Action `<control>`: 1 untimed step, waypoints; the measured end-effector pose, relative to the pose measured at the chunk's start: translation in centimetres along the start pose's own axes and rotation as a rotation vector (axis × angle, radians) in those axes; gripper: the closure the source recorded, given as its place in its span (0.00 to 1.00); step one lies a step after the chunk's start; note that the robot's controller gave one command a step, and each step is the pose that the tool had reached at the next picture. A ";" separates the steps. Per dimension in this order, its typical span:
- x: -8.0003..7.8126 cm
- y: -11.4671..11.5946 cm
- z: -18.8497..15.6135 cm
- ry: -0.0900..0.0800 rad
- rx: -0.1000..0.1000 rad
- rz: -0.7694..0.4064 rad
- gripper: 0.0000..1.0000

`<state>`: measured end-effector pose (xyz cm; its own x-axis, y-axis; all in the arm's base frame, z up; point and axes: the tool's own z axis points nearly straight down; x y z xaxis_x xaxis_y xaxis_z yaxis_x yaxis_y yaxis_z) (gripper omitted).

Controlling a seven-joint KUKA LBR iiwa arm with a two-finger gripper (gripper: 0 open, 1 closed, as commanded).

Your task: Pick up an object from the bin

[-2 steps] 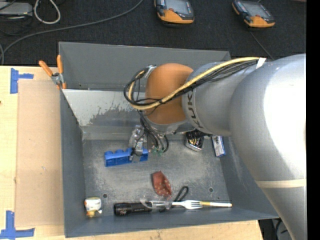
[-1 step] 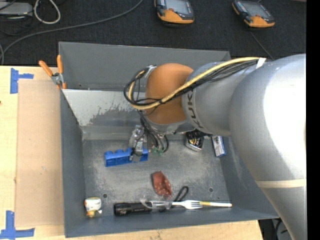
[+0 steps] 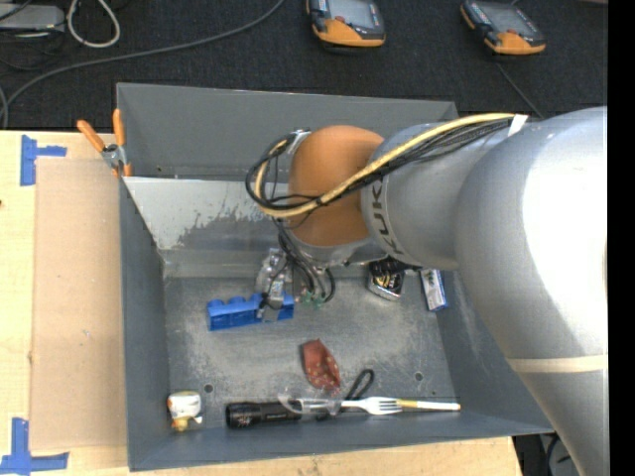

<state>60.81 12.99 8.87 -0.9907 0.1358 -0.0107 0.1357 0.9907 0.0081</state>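
One gripper (image 3: 275, 291) down at right end of blue block (image 3: 233, 312); open or closed unclear.

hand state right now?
One hand: open or closed cannot be told; it is down at the right end of the blue block.

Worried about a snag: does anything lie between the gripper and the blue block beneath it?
Nothing visible does. The gripper hangs over the right end of the blue block; the reddish piece and fork lie apart, lower in the view.
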 end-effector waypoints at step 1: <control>0.0 0.0 0.0 0.000 0.000 0.001 1.00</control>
<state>60.81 12.98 8.87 -0.9906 0.1364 -0.0107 0.1363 0.9906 0.0082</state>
